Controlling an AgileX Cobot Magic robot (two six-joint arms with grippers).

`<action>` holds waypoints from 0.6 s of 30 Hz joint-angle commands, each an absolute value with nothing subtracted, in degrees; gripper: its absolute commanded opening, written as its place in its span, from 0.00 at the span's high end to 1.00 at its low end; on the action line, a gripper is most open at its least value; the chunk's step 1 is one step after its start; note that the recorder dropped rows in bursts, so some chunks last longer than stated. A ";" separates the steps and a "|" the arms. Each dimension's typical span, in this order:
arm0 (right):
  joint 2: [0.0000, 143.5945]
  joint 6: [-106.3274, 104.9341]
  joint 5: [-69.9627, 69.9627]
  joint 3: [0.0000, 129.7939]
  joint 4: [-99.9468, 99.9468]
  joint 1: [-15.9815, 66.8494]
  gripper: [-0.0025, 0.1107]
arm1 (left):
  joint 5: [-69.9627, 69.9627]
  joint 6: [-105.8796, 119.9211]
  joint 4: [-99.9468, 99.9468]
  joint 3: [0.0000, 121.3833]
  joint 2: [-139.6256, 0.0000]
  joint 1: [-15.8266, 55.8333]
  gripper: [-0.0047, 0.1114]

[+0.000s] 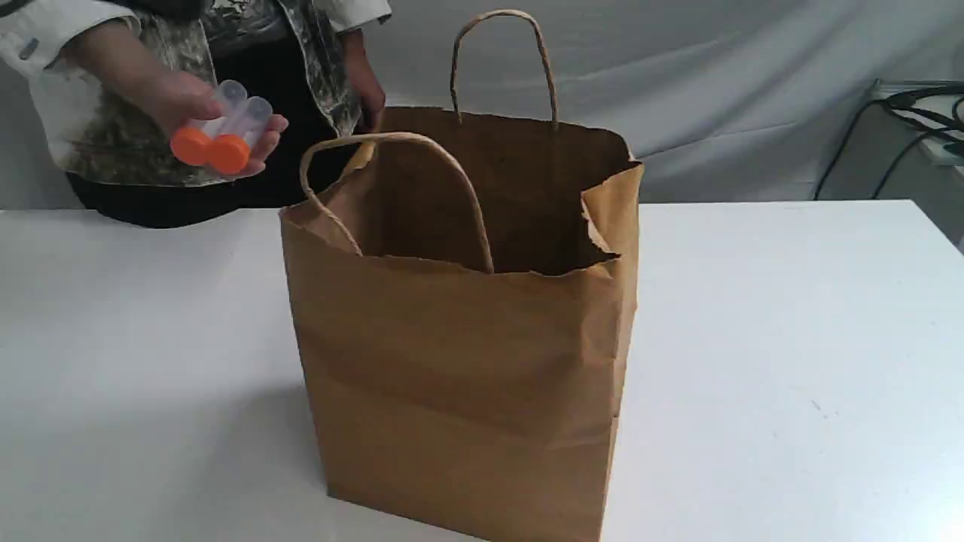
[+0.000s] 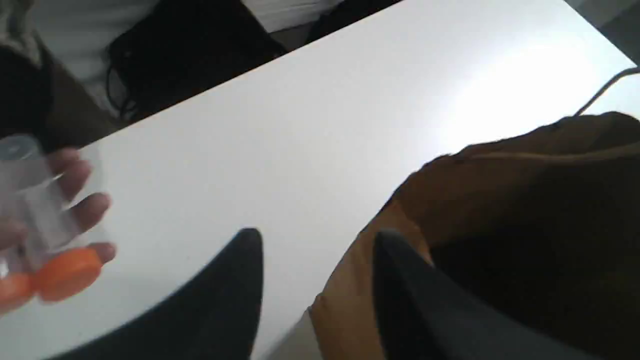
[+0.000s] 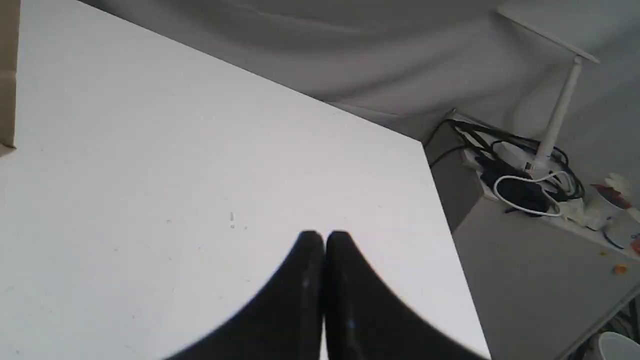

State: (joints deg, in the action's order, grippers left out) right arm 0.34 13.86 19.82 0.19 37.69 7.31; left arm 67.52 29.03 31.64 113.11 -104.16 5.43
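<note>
A brown paper bag with twisted handles stands upright and open at the middle of the white table. A person's hand at the back left holds two clear tubes with orange caps above the table. In the left wrist view my left gripper is open, one finger over the bag's rim, the other over bare table; the tubes show blurred to one side. My right gripper is shut with nothing in it, above bare table. Neither gripper appears in the exterior view.
The person stands behind the table's back left edge. A side stand with black cables and a white lamp lies past the table's right edge. A grey cloth backdrop hangs behind.
</note>
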 commanded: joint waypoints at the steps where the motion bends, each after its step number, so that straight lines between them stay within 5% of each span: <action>1: 0.00 13.94 19.74 0.00 37.95 7.42 0.98 | 67.37 27.37 27.30 116.62 -109.50 10.19 0.52; 18: 0.00 13.94 19.74 0.00 37.95 7.42 0.98 | 69.96 18.48 22.43 125.59 -117.96 15.55 0.42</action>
State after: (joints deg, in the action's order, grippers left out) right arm 0.34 13.86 19.82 0.19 37.79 7.31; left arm 69.91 19.97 22.64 125.66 -118.77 15.42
